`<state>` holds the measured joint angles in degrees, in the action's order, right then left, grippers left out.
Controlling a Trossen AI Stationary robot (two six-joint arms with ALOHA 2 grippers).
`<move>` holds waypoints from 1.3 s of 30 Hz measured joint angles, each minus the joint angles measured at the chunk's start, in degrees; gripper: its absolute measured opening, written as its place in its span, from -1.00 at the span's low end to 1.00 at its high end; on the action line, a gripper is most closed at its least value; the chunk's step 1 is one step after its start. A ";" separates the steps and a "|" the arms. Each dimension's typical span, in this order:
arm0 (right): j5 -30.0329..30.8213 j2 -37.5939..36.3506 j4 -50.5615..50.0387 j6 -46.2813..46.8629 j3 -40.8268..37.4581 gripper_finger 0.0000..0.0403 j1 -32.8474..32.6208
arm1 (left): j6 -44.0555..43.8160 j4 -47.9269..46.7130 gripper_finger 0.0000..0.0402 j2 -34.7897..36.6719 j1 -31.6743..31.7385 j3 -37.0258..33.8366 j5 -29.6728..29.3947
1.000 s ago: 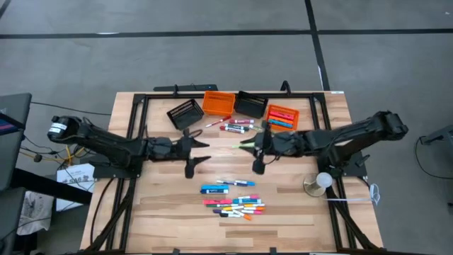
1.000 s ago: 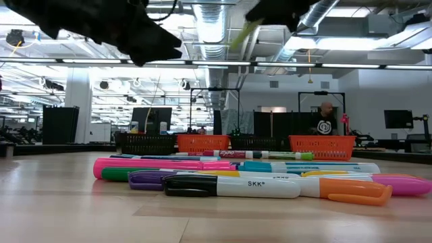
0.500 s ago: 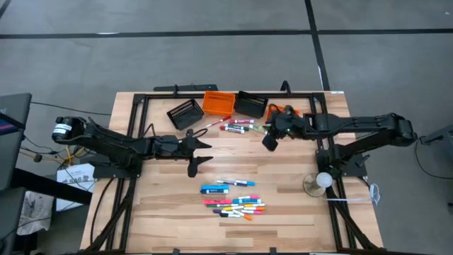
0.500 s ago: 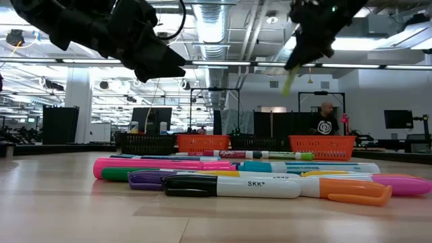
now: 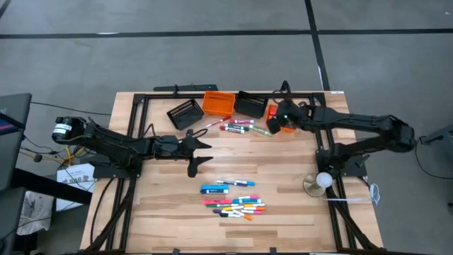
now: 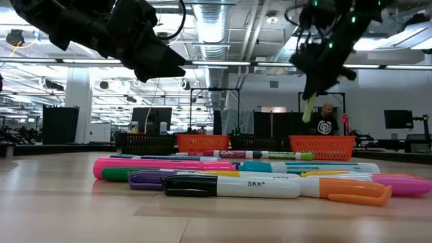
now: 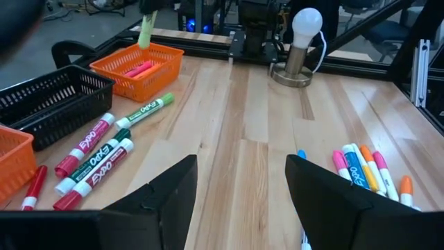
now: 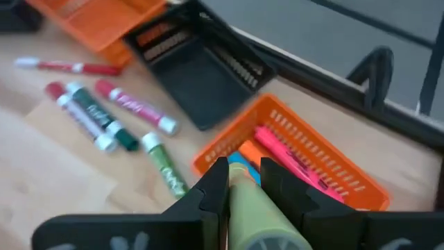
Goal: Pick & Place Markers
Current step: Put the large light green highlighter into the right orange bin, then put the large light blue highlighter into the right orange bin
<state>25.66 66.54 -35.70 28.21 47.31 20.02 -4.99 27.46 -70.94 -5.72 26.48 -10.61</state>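
Note:
My right gripper (image 5: 278,122) hangs over the orange bin (image 8: 333,177) at the table's far right, shut on a light-green marker (image 6: 308,108). That bin holds pink markers (image 8: 295,161). More markers (image 5: 238,126) lie on the table in front of the bins, and a pile of markers (image 5: 235,202) lies near the front edge. My left gripper (image 5: 198,152) hovers open above the table's middle left, with nothing between its fingers (image 7: 166,201). My right gripper pinches the light-green marker's barrel (image 8: 240,191) between its two fingers (image 8: 212,191). The marker lies along the fingers and sticks out past their tips. The fingers slant down from the right. The marker hangs steeply tilted, tip down, clear above the orange bin.
Along the far edge stand a black bin (image 5: 185,113), an orange bin (image 5: 218,103) and another black bin (image 5: 250,105). A lamp with a white bulb (image 5: 322,182) stands at the right edge. Bare wood lies between the two marker groups.
My right gripper has carried the light-green marker from above the table's middle toward the far right, to above the orange bin. It has tipped downward and rolled, so the marker now points steeply down. It has stayed shut on the marker.

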 joint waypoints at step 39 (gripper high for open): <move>-11.20 2.06 14.75 -3.06 -8.39 -0.30 10.02 | 0.00 0.02 0.10 0.03 0.00 0.00 -0.02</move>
<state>14.46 68.60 -20.95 25.14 38.92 30.04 -4.99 27.49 -70.91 -5.72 26.48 -10.63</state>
